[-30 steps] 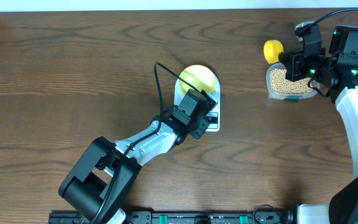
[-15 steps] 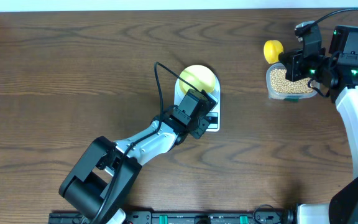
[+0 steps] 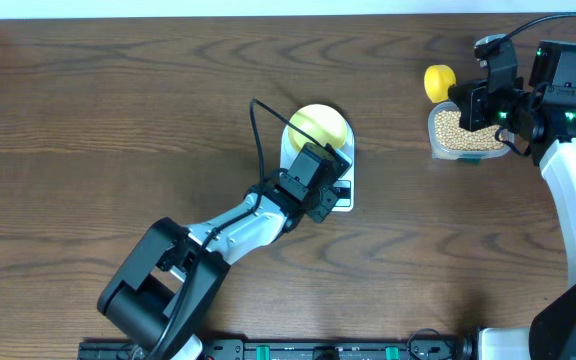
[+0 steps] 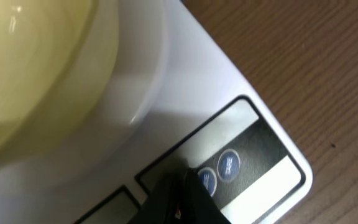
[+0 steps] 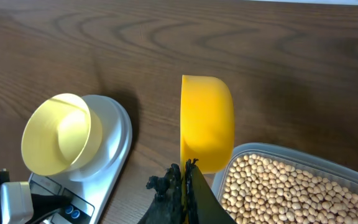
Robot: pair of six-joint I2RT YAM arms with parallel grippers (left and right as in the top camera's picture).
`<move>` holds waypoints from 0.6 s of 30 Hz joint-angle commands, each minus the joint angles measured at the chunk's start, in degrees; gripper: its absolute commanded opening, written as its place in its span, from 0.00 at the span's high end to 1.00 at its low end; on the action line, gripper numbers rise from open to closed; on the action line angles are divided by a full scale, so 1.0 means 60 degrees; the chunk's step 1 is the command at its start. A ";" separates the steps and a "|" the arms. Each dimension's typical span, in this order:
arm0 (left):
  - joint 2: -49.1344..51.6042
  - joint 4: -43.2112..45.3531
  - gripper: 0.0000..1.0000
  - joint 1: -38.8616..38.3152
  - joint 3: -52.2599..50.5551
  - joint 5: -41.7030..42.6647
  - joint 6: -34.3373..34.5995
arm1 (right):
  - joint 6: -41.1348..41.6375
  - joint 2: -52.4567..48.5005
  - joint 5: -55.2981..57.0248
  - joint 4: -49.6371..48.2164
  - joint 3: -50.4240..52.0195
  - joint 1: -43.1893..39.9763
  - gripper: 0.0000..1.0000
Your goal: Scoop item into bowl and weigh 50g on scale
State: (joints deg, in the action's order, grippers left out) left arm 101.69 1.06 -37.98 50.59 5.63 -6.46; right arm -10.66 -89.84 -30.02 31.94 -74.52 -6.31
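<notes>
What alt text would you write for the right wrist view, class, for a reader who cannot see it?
The right gripper holds a yellow scoop by the rim of a clear container of beans. To the left, an empty pale yellow bowl sits on the white scale.

Left pincer [image 4: 180,186] and right pincer [image 5: 185,173] both closed.
</notes>
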 commanded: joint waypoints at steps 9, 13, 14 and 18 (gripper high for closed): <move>0.0645 -0.0441 0.92 0.0047 -0.0120 -0.0171 -0.0357 | -0.0135 0.0168 -0.0127 0.0029 -0.0189 0.0127 0.99; 0.0645 -0.0936 0.92 0.0047 -0.0120 -0.0204 -0.0543 | -0.0135 0.0168 -0.0127 0.0025 -0.0189 0.0127 0.99; 0.0645 -0.0958 0.92 0.0047 -0.0120 -0.0288 -0.0568 | -0.0135 0.0168 -0.0127 0.0025 -0.0189 0.0127 0.99; 0.0645 -0.0874 0.92 0.0047 -0.0120 -0.0488 -0.0674 | -0.0135 0.0168 -0.0127 0.0029 -0.0189 0.0127 0.99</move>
State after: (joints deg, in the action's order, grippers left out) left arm 101.91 -2.35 -38.00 51.79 5.58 -9.02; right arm -10.83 -89.84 -30.02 32.01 -74.52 -6.31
